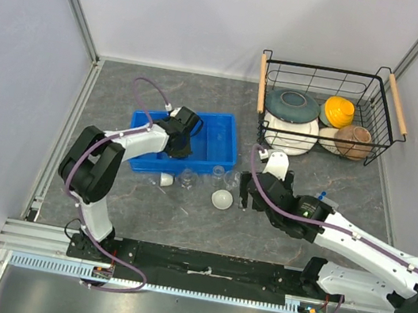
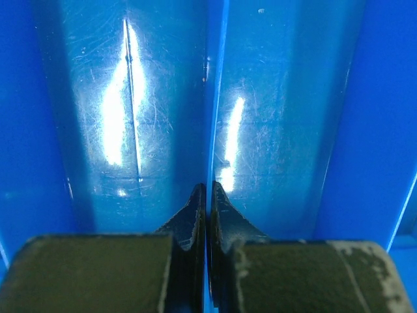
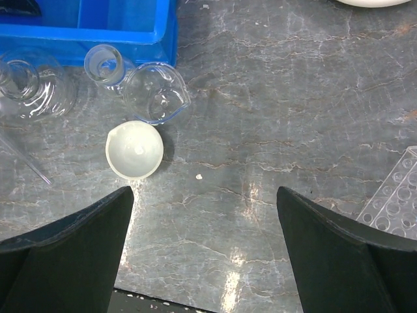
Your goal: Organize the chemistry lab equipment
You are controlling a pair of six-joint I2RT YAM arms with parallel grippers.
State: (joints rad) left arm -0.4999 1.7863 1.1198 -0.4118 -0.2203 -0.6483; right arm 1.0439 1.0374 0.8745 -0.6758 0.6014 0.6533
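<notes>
Found the white round dish (image 3: 134, 149) upright on the grey worktop (image 3: 273, 117), just near of the blue tray (image 3: 98, 32). Noted a clear glass beaker (image 3: 156, 92) close against its far rim and more glassware (image 3: 29, 81) to the left. Spotted the tiny white cup (image 1: 166, 179) further left, too small to tell upright from tipped.

Judged the task barely begun: saw the pieces by the tray loose on the worktop and none of them sorted into a place.

Saw the right gripper (image 3: 205, 193) hovering right of the dish, fingers spread wide, holding nothing. Saw the left gripper (image 2: 207, 195) low inside the tray, fingers closed on its thin blue divider.

Caught only a corner of the clear tube rack (image 3: 394, 202) at the right edge. Could not count tubes, nor see the tray floor under the left arm.
</notes>
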